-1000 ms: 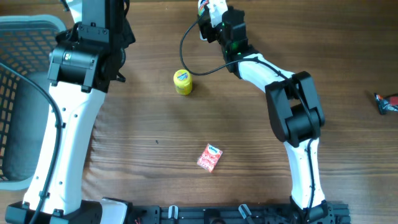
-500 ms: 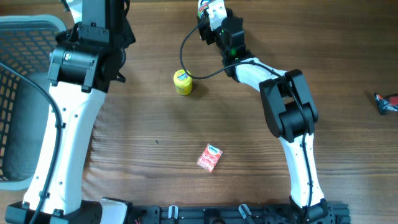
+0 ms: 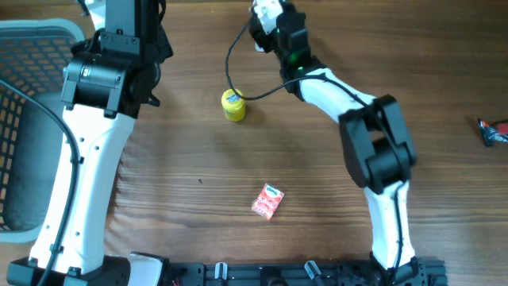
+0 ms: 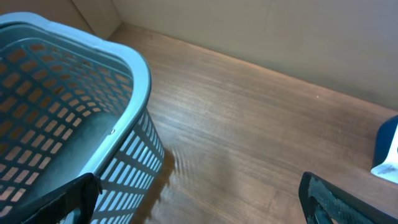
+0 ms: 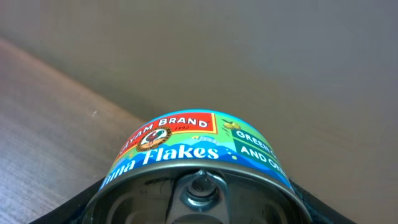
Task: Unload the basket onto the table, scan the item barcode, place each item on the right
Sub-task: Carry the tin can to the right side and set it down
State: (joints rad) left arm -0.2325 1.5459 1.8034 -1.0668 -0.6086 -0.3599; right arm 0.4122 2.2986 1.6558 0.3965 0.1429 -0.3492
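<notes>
In the right wrist view a tuna flakes can [image 5: 199,149] with a blue and red label fills the lower half, pull-tab lid facing the camera. My right gripper [image 5: 199,202] is shut on it, a dark finger on each side. From overhead that gripper [image 3: 270,20] holds the can [image 3: 263,9] at the table's far edge. No barcode shows on the can. My left gripper [image 4: 198,186] stands wide open over bare wood with nothing between its fingers; the overhead view cuts it off at the top edge.
A pale blue slatted basket [image 4: 74,56] stands at the left [image 3: 24,48]. A yellow container [image 3: 232,104] sits mid-table, a red packet [image 3: 268,201] nearer the front, a black and red item [image 3: 492,131] at the far right. A blue and white thing [image 4: 387,149] shows at the left wrist view's right edge.
My right arm has shifted, carrying the can slightly up at the far edge. The left arm has not moved.
</notes>
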